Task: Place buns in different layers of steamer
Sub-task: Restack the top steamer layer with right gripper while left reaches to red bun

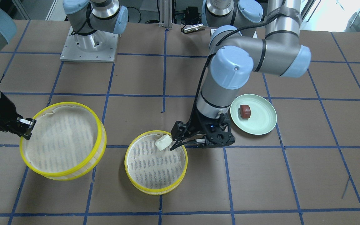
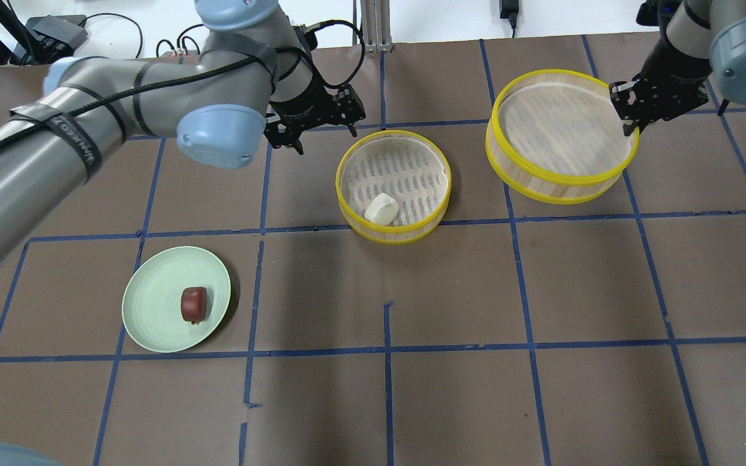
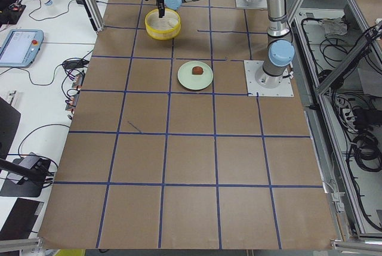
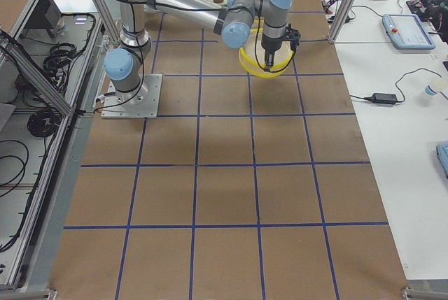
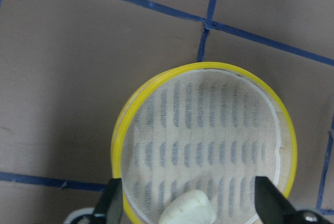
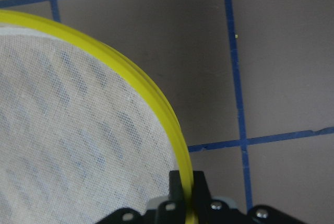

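My left claw [image 5: 190, 198] hangs wide open over the smaller steamer tray [image 2: 394, 234] at the overhead view's centre, the white bun [image 2: 381, 208] lying inside; my right claw [image 2: 630, 123] pinches the rim of the larger steamer tray [image 2: 561, 189] upper right; the brown bun [image 2: 193, 304] sits on the green plate [image 2: 153, 304] lower left

The counter [image 2: 541, 291] is a brown surface marked into squares by blue tape lines [image 2: 386, 349]. A smaller steamer layer [image 2: 392, 236] sits flat on it near the middle. A pale green plate [image 2: 149, 304] lies well apart, toward the robot's left. A larger steamer layer [image 2: 561, 191] is on the right; it is held tilted above the counter. A metal mounting plate [image 1: 70, 53] sits on the robot's side.
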